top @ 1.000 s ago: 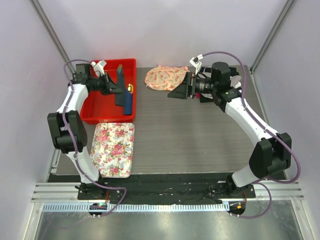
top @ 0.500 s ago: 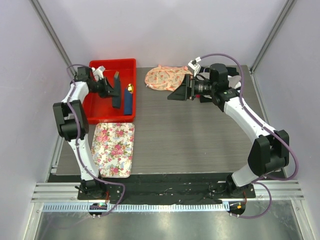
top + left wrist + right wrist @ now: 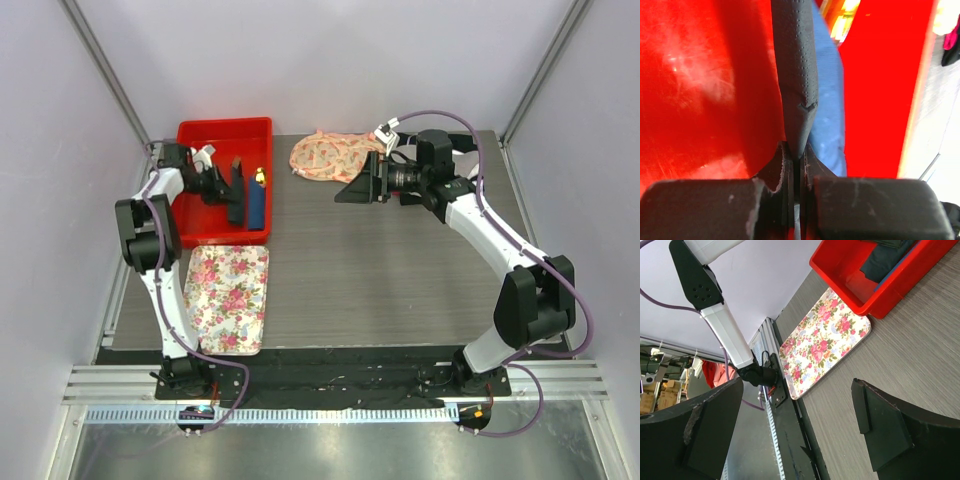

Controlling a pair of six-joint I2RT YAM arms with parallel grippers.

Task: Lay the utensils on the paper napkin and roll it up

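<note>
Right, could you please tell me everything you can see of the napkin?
The napkin is a dark charcoal sheet with fine embossed dots, so it looks like paper. It seems folded over, with a small crease on its edge. The left claw is shut on it near the middle, and the rest sticks out from it over the red bin, right beside a blue rolled-up napkin. Whether it touches the blue napkin or the bin floor cannot be told.

napkin (image 3: 236,196) in bin (image 3: 225,133), tray (image 3: 228,298) before bin, cloth (image 3: 328,156) to right
</note>
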